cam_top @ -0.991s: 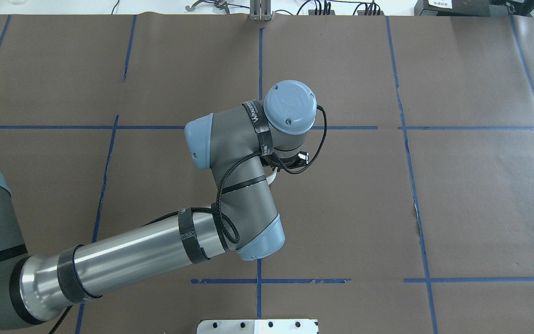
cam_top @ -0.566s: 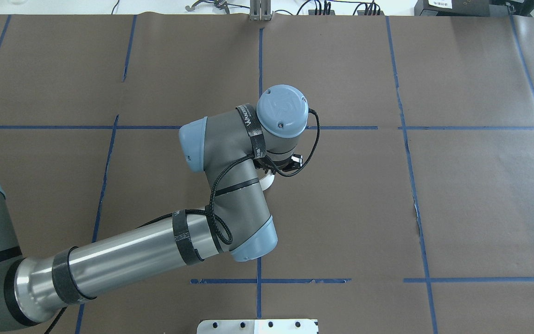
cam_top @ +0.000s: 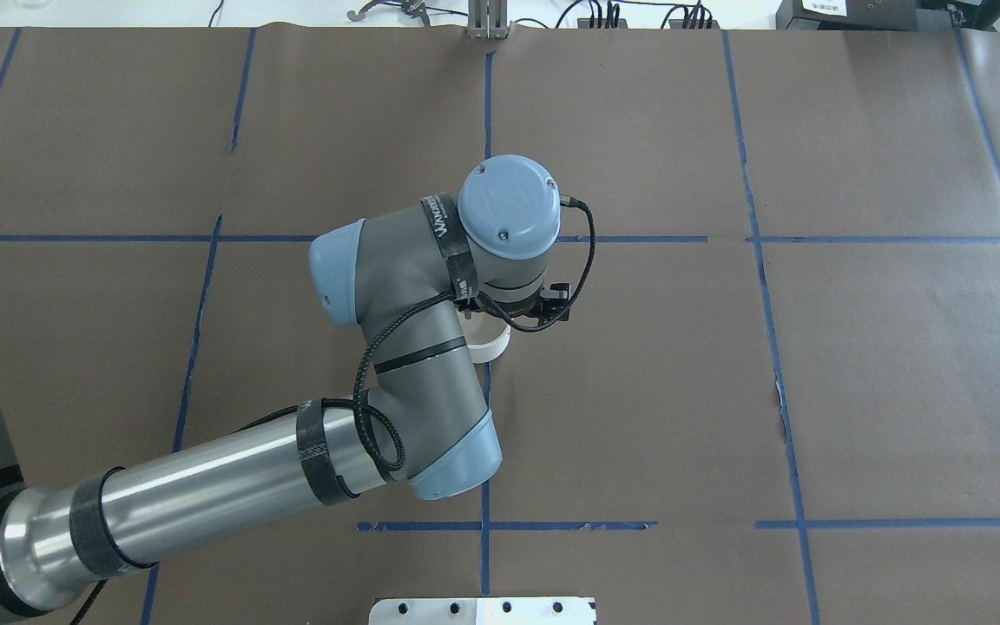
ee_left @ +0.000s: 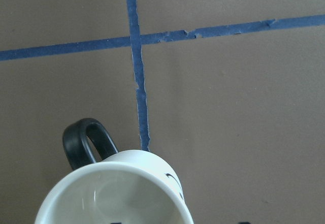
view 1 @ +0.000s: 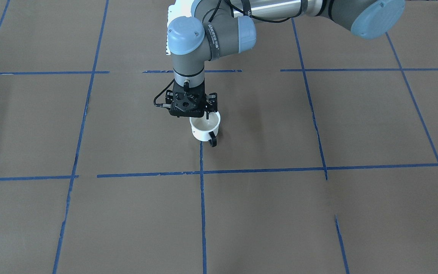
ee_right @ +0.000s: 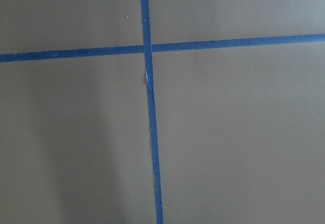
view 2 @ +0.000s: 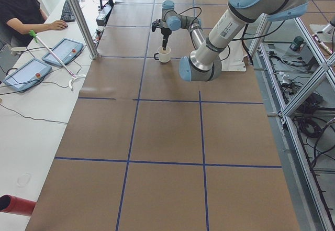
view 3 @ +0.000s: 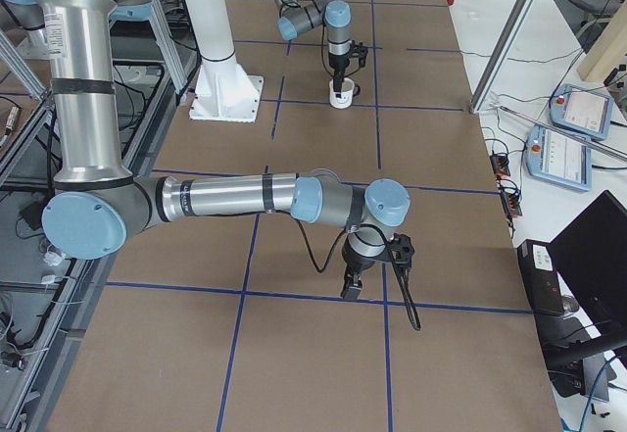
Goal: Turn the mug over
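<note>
The wide table covered in brown paper [cam_top: 899,391], ruled into squares by blue tape lines [view 1: 264,171], fills every view. The grey and silver left arm [cam_top: 231,469] reaches in low across it, bends at the elbow and points its wrist straight down over the middle. The right arm [view 3: 225,197] works well apart from it, its wrist also turned down over a tape crossing.

The black left gripper [view 1: 203,113] hangs directly over the right-arm side of the small white enamel-style mug [view 1: 203,131], with its tips down at the rim. The jaws are parted, not pinching the wall. The right gripper [view 3: 350,293] hovers above the paper, and its jaws cannot be judged.

The mug stands upright on the table, mouth up and pale inside showing, just beside a tape line. Its dark loop handle [view 1: 212,140] points toward the operators' side.

The step in hand looks like the grasp at the rim being let go. If the flip is not yet done, the next move calls for a firm pinch on the rim, a lift clear of the paper and a turn-over at the wrist before setting down.
</note>
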